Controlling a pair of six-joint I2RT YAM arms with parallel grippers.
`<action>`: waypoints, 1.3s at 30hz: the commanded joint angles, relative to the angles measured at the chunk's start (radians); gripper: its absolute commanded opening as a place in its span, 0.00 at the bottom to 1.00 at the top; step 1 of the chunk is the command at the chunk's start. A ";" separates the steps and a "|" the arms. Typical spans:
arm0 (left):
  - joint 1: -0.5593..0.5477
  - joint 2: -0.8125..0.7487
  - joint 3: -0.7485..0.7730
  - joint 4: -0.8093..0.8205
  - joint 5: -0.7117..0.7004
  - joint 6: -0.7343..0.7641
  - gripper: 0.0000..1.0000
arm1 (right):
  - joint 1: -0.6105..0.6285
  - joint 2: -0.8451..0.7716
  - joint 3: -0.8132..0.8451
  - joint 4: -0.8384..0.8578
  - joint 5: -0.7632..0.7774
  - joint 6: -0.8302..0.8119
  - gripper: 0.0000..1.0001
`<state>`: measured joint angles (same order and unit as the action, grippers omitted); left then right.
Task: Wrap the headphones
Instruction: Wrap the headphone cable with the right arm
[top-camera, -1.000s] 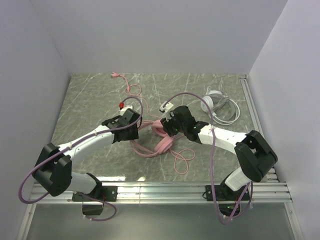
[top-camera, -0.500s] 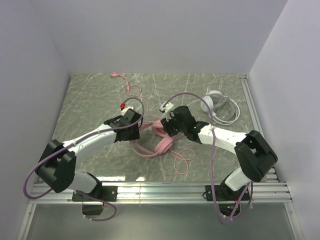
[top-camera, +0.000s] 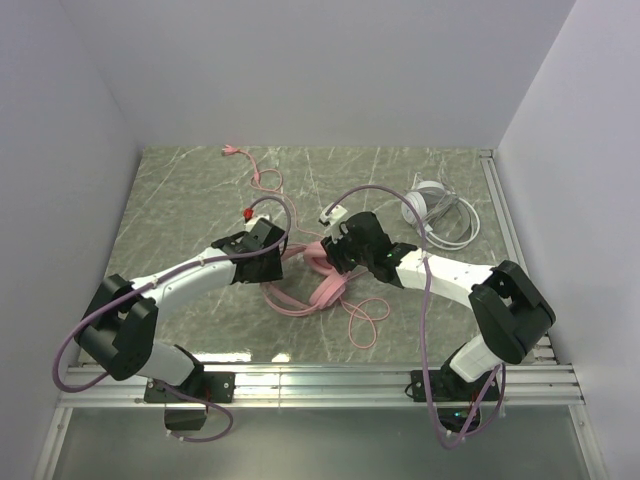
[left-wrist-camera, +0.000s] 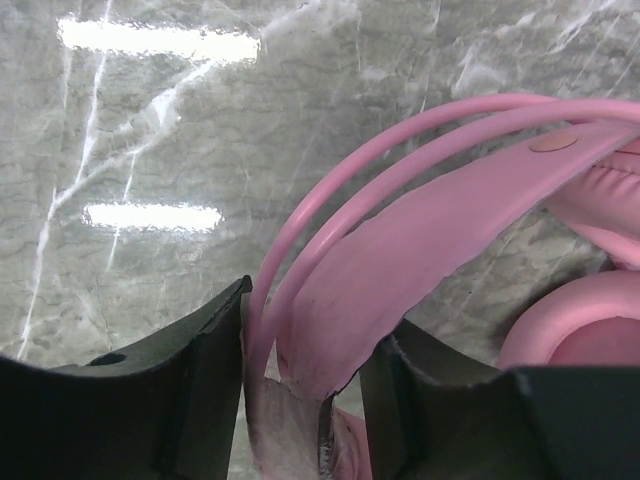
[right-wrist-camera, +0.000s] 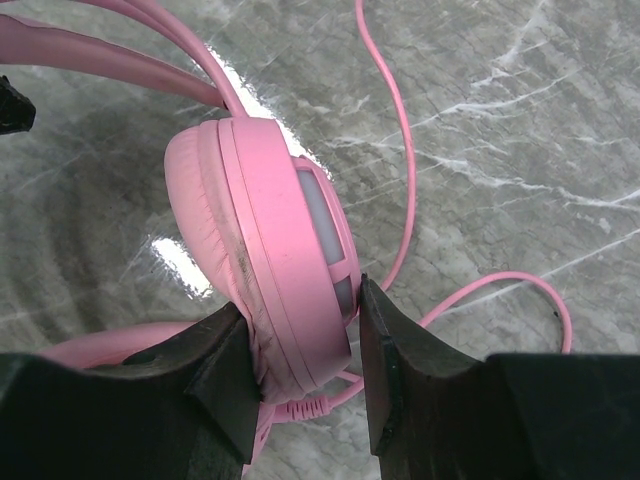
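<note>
Two claws meet on the pink headset (top-camera: 328, 288), which lies at the middle of the bench (top-camera: 180, 200). The left claw (left-wrist-camera: 312, 320) stands partly apart with the headband (left-wrist-camera: 430, 220) filling the gap, touching both fingers. The right claw (right-wrist-camera: 300, 310) is clamped on one ear cup (right-wrist-camera: 260, 220), a finger on each flat side, the padded rim turned left.

Loops of pink cord (top-camera: 360, 318) lie on the bench just in front of the headset. More of the cord trails off to the far left corner. A white headset (top-camera: 432, 200) sits well apart at the far right, near the side wall (top-camera: 560, 150). Open bench shows on the far left side and between the headset and the metal rail (top-camera: 320, 378) at the near edge.

Only the top view shows both arms, the white headset and the bench edges. How the fingers sit on the band and the cup can be seen only in the wrist views. The right wrist view also shows scuff marks on the cup's padding.
</note>
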<state>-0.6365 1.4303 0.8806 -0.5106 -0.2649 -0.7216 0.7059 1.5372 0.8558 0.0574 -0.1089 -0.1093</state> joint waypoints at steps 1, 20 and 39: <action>0.001 -0.025 -0.012 0.023 0.021 -0.013 0.49 | 0.000 -0.031 0.012 0.044 0.002 0.025 0.20; -0.005 -0.021 -0.025 0.034 0.001 -0.027 0.00 | -0.009 -0.092 -0.037 0.114 -0.041 0.057 0.74; 0.049 -0.249 0.167 -0.192 0.009 -0.016 0.01 | -0.132 -0.584 -0.415 0.509 0.253 0.348 1.00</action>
<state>-0.6186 1.2575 0.9508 -0.7017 -0.2779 -0.7296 0.5869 1.0122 0.4706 0.4416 -0.0078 0.1474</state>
